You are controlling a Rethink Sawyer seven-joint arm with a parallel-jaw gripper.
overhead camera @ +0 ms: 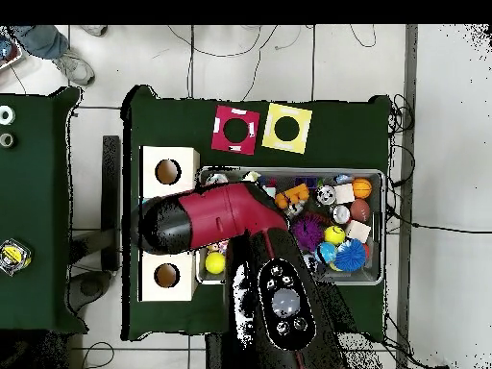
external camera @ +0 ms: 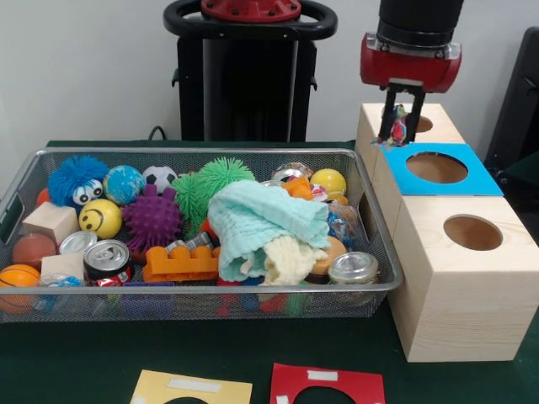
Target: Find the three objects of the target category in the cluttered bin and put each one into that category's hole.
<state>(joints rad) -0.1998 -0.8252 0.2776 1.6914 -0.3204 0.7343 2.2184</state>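
The silver wire-mesh bin (external camera: 210,152) sits on the green table, full of clutter; it also shows in the overhead view (overhead camera: 384,227). Three wooden boxes stand in a row to its right in the front view. The middle box carries a blue card (external camera: 472,178) around its hole. My gripper (external camera: 400,128) hangs above the far edge of that blue card, next to the far box's hole (external camera: 424,124). It is shut on a small multicoloured object (external camera: 399,129). In the overhead view the arm's red head (overhead camera: 192,221) hides the gripper and the middle box.
The bin holds a blue fuzzy ball (external camera: 76,179), a yellow smiley ball (external camera: 99,218), a purple spiky ball (external camera: 152,219), a soda can (external camera: 107,261), an orange brick (external camera: 180,264), a mint cloth (external camera: 269,220) and a jar (external camera: 353,268). Red (external camera: 327,385) and yellow (external camera: 192,390) cards lie in front. A person's shoe (overhead camera: 69,65) shows at the overhead view's top left.
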